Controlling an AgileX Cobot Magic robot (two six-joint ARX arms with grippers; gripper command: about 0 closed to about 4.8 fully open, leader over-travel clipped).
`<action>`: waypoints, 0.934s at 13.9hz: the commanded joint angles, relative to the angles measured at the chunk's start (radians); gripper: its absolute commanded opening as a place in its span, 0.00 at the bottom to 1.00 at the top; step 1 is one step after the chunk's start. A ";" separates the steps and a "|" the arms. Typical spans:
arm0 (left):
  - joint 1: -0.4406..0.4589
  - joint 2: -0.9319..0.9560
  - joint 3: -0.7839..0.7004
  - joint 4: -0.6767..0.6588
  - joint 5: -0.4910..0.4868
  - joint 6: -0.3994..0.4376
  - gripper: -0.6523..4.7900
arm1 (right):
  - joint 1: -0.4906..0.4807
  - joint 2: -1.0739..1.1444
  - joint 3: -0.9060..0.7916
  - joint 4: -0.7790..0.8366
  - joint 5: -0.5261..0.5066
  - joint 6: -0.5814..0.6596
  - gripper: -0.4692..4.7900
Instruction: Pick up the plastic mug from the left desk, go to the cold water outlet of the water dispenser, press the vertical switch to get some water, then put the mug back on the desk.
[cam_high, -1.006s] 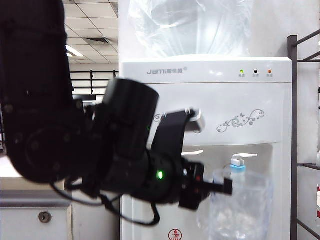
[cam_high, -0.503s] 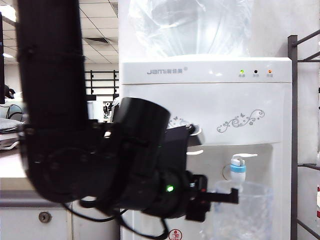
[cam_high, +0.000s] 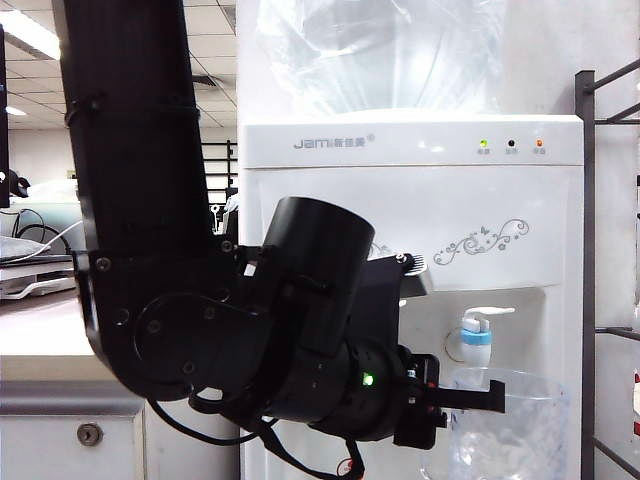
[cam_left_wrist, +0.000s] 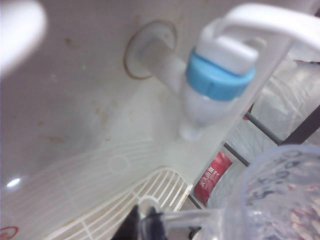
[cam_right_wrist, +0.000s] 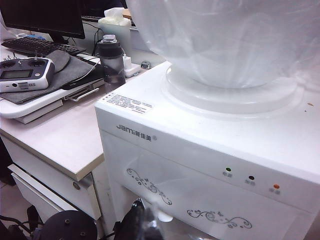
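The white water dispenser (cam_high: 420, 200) fills the exterior view, and my left arm reaches across its front. My left gripper (cam_high: 488, 400) is shut on the thin handle (cam_left_wrist: 192, 217) of the clear plastic mug (cam_high: 512, 432). The mug's open rim (cam_left_wrist: 280, 160) sits just below and slightly to one side of the cold water outlet (cam_left_wrist: 220, 80) with its blue ring. The vertical switch (cam_left_wrist: 265, 22) curves out above the tap, untouched. My right gripper (cam_right_wrist: 143, 222) is shut, high in front of the dispenser's panel. The left desk (cam_right_wrist: 60, 135) stands beside the dispenser.
A white drip grille (cam_left_wrist: 150, 195) lies under the taps. A dark metal rack (cam_high: 588, 260) stands right of the dispenser. On the desk are a smoky-grey bottle (cam_right_wrist: 111, 62), a remote controller (cam_right_wrist: 22, 72) and a keyboard (cam_right_wrist: 35, 46). The drawer lock (cam_high: 90, 434) shows at lower left.
My left arm has swung to the right and lower, carrying the mug along until it hangs under the blue-ringed tap. The grip on the handle is unchanged.
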 joint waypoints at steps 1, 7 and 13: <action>-0.002 -0.005 0.006 0.031 0.005 -0.006 0.11 | 0.000 -0.002 0.003 0.013 0.002 -0.003 0.08; -0.003 -0.005 0.006 0.029 0.000 -0.005 0.11 | 0.000 -0.001 0.003 0.012 0.002 -0.003 0.08; -0.003 0.056 0.013 0.079 -0.046 -0.004 0.11 | 0.000 -0.002 0.003 0.013 0.001 -0.003 0.08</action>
